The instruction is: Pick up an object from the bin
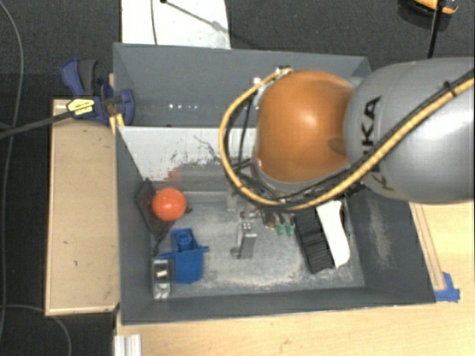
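In bin (260, 302), left side: ball (169, 204), lying on a flat sheet (144, 199) against the left wall. Just in front of ball: plastic block (187, 259), with a small metal piece (160, 280) touching its left side, near the front-left corner. Mid-floor: pincer (242, 245), right of block and apart from it. Right of pincer: brush (320, 239), lying front to back, far end under the arm (415, 147).

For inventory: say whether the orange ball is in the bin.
In: the orange ball lies inside the bin, near its left wall.
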